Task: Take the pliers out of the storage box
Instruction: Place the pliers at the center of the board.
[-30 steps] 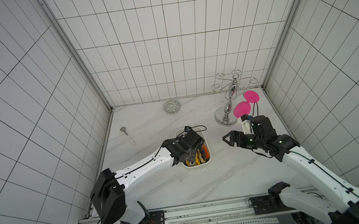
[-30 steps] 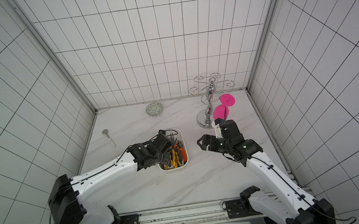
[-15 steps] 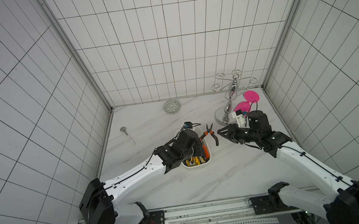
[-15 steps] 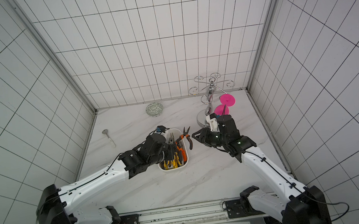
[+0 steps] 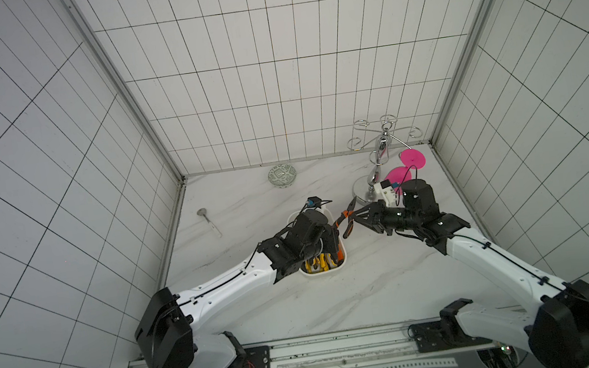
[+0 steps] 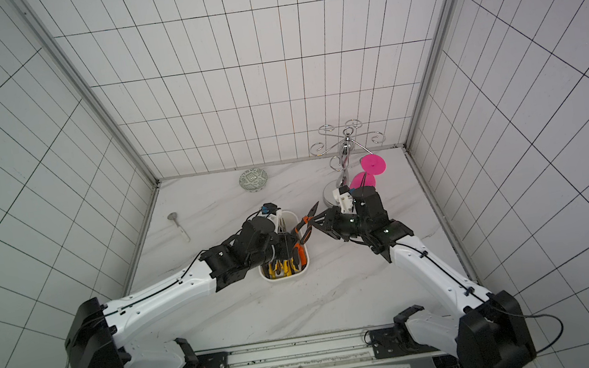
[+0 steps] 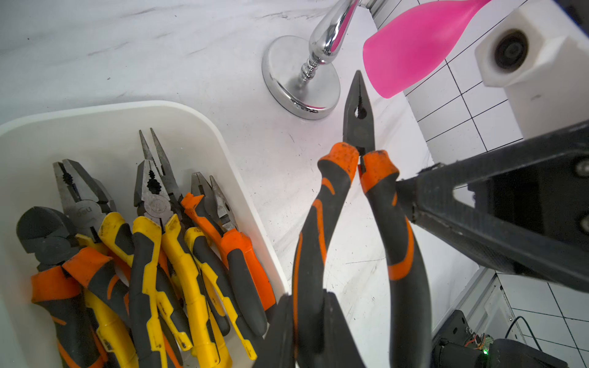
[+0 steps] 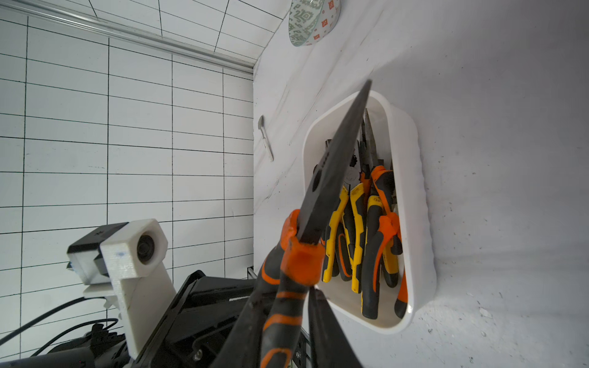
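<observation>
INSPECTION NOTES

1. One pair of orange-and-black pliers [image 5: 347, 220] [image 6: 305, 226] [image 7: 357, 127] [image 8: 331, 172] is out of the storage box [image 5: 325, 271] [image 6: 286, 277] [image 7: 197, 133] [image 8: 420, 207]. It is held in the air between the two arms, just beside the box's right side, over the marble tabletop [image 5: 302, 309]. Its dark needle nose is shut and points toward the round base of the chrome stand [image 5: 379, 157] [image 7: 302, 82]. Its handles splay apart.

2. The left gripper [image 5: 335, 234] [image 6: 289, 244] [image 7: 308, 299] is clenched on one handle, low down near its end. The left wrist view shows both fingers [image 7: 280, 325] pressed against that handle.

3. The right gripper [image 5: 354, 217] [image 6: 312, 223] [image 8: 287, 318] is closing around the other handle, high up, just below the orange collar. A fingertip [image 7: 403, 194] touches that handle in the left wrist view. In the right wrist view the handle lies between the fingers. Only the left claw grasps the pair so far.

4. The storage box sits flat near the middle of the tabletop. The other pliers [image 5: 319, 263] [image 6: 281, 267] [image 7: 178, 255] [image 8: 360, 216] lie piled in it, heads toward the far wall and handles toward the robot. They are yellow-and-black and orange-and-black and they overlap, so an exact count cannot be made.

5. A green-patterned bowl [image 5: 282, 175] [image 6: 253, 179] [image 8: 314, 22] stands near the back wall. A small silver spoon [image 5: 208, 222] [image 6: 178, 226] [image 8: 266, 140] lies near the left wall, well apart from the box. A pink goblet [image 7: 414, 47] hangs beside the stand
</observation>
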You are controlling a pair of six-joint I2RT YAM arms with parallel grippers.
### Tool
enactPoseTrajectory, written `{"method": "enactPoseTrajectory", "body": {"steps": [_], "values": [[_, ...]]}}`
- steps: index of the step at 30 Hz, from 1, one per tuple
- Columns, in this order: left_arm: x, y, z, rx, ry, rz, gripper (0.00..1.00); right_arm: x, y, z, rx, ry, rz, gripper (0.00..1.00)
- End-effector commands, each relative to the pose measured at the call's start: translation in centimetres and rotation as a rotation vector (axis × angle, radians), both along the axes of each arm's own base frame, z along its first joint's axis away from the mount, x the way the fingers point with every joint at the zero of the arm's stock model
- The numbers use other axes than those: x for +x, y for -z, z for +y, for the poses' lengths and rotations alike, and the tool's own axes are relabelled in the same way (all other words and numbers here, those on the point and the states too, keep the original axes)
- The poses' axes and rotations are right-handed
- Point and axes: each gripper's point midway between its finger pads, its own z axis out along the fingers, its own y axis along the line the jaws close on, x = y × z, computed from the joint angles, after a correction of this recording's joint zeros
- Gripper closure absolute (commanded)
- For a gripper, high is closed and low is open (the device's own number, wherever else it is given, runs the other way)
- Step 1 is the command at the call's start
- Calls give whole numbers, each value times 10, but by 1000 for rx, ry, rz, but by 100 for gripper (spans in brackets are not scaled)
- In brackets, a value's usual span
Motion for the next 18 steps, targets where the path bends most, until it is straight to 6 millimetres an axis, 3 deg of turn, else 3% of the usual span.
{"method": "enactPoseTrajectory", "body": {"steps": [1, 10, 14, 18], "values": [[1, -34, -24, -100, 56, -63, 100, 1, 2, 6, 21, -12, 11, 71], [-5, -37, -28, -90, 96, -90, 100, 5, 11, 7, 8, 3, 43, 58], [-9, -36, -30, -94, 112, -93, 100, 5, 14, 6, 3, 6, 56, 69], [-10, -31, -31, -83, 115, -86, 100, 2, 14, 5, -3, 1, 53, 90]]}}
